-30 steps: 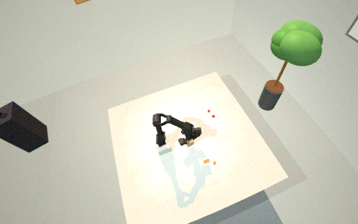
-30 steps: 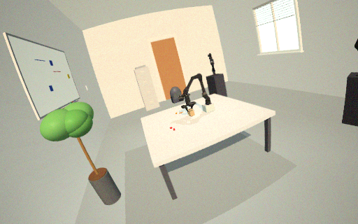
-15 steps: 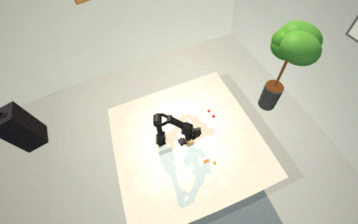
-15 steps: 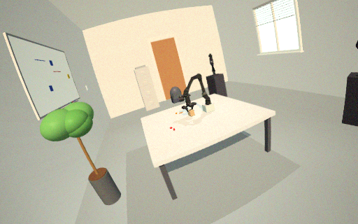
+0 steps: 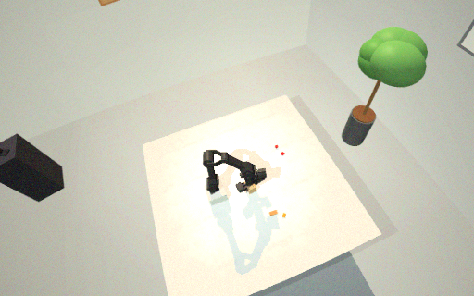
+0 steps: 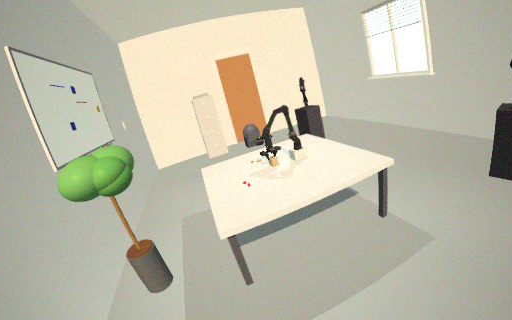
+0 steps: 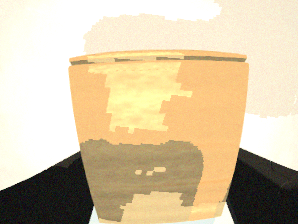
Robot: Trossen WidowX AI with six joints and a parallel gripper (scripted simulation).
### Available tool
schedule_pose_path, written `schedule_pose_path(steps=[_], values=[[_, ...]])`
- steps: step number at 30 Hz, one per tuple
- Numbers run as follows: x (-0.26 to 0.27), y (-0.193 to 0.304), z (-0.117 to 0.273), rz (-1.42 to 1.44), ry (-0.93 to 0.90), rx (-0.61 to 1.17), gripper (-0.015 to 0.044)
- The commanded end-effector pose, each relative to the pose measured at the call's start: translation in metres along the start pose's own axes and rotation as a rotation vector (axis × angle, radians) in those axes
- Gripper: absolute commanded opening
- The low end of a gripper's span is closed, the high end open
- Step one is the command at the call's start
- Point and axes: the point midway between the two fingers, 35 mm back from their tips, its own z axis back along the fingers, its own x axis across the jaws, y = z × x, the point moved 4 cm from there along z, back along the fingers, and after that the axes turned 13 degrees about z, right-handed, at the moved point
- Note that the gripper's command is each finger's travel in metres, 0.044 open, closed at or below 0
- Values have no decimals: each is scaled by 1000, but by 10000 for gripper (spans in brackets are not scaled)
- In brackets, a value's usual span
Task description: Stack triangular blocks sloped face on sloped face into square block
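Note:
My gripper (image 5: 252, 182) (image 6: 271, 155) (image 7: 158, 151) is shut on a tan triangular block (image 7: 215, 102), with a black finger at each side of it. In the wrist view the held block's broad face fills the middle. The other triangular block (image 7: 200, 54) shows just past its far edge as a thin strip, nearly in line, with a narrow dark line between them. Its ends look close to even with the held block's. Most of the other block is hidden. In the top and exterior views the blocks merge into one small tan shape under the hand; whether the sloped faces touch cannot be told.
Two small red pieces (image 5: 276, 146) (image 5: 282, 154) (image 6: 244, 182) (image 6: 249, 185) lie on the table (image 5: 335, 199) (image 6: 322, 175). Two small orange pieces (image 5: 273, 213) (image 5: 284, 215) lie on the other side of the hand. The arm's pale base (image 6: 298, 154) stands nearby.

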Motion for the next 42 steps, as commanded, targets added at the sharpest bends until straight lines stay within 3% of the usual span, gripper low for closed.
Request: schedule_pose_path(steps=[1, 26, 42], values=[[0, 1, 0, -6, -3, 6, 0], [0, 0, -2, -6, -3, 7, 0], [0, -1, -2, -1, -1, 1, 420]])
